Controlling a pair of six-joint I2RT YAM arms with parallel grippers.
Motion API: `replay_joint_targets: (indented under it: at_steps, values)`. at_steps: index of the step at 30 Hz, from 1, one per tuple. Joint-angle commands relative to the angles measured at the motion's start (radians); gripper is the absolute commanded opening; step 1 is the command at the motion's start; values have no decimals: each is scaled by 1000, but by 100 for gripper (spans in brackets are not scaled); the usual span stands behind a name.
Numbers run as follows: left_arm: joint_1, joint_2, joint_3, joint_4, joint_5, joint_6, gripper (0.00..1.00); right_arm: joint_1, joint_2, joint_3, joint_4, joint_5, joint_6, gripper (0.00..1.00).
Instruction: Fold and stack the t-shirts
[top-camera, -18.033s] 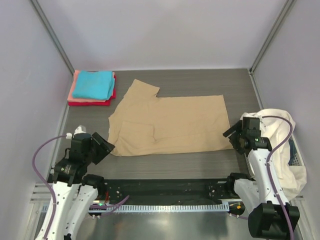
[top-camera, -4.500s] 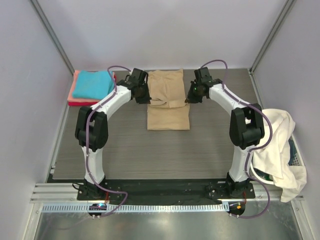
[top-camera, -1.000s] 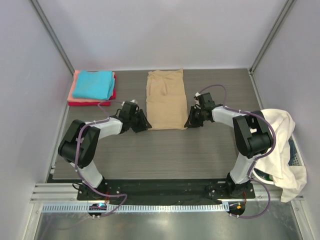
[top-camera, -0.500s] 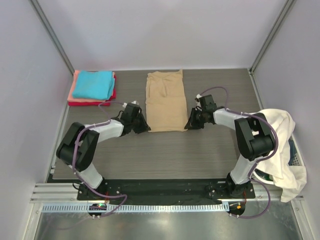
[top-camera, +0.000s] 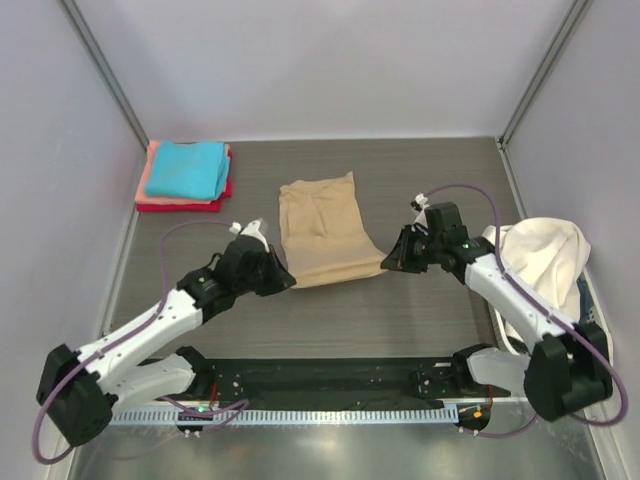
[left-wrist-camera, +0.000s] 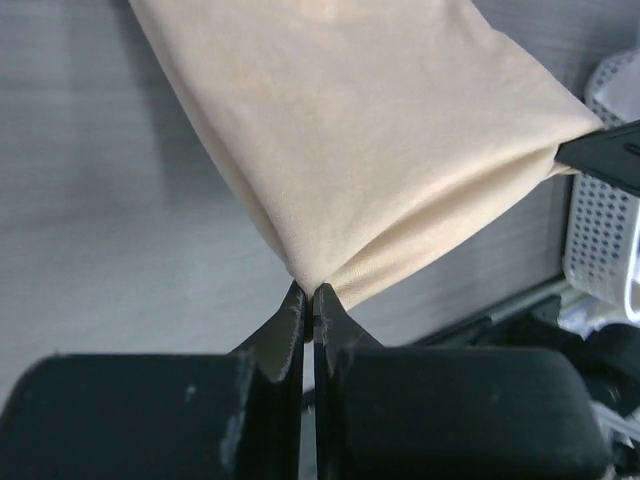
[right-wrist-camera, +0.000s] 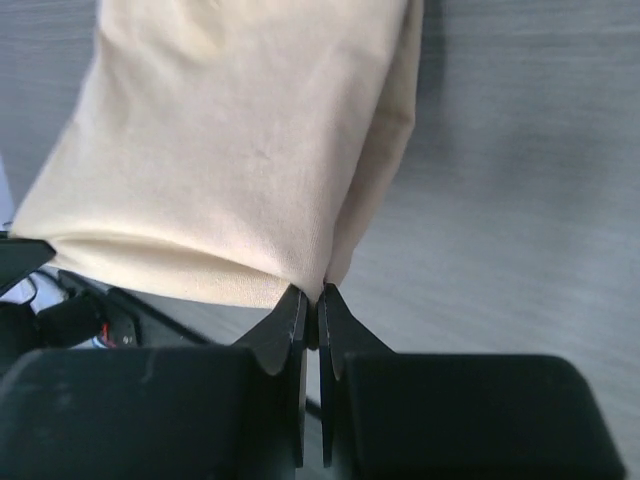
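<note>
While both arms reach low over the dark surface (top-camera: 430, 190), we see the left hand (top-camera: 288, 283) clenched on the near left corner of the tan t-shirt (top-camera: 320, 225), shut tight with only cloth in the pinch. The right hand (top-camera: 388, 262) is clenched the same way on the near right corner. Between the two grips the tan t-shirt's near edge runs doubled and slightly raised, while its far part lies flat on the surface. Beyond the tan t-shirt and to its left sits a folded stack, with a turquoise t-shirt (top-camera: 185, 167) on top, a salmon-pink t-shirt (top-camera: 149, 175) beneath it and a red t-shirt (top-camera: 170, 207) lowest. To the tan t-shirt's right, a cream-white t-shirt (top-camera: 545, 250) hangs over a white basket (top-camera: 592, 318).
</note>
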Motion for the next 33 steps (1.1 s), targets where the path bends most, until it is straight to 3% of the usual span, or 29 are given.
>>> replay_joint_targets:
  at_steps: [1, 5, 10, 13, 17, 28, 33]
  values:
    - [-39, -140, -27, -216, -92, -73, 0, 4, -173, -26, -170, 44, 23, 1]
    - [-85, -301, -21, -342, -81, -154, 0, 19, -292, -26, -296, 38, 45, 1]
    - [-90, -299, 86, -495, -78, -124, 0, 28, -312, 78, -382, 50, 45, 1]
    - [-89, -228, 180, -571, -194, -67, 0, 28, -233, 171, -384, 84, 19, 1]
    - [-67, -136, 289, -563, -242, -7, 0, 27, -75, 302, -385, 127, -24, 1]
    - [197, 174, 441, -436, -72, 174, 0, 18, 296, 604, -359, 184, -105, 1]
    - [261, 339, 541, -400, -34, 241, 0, -4, 432, 719, -344, 178, -122, 1]
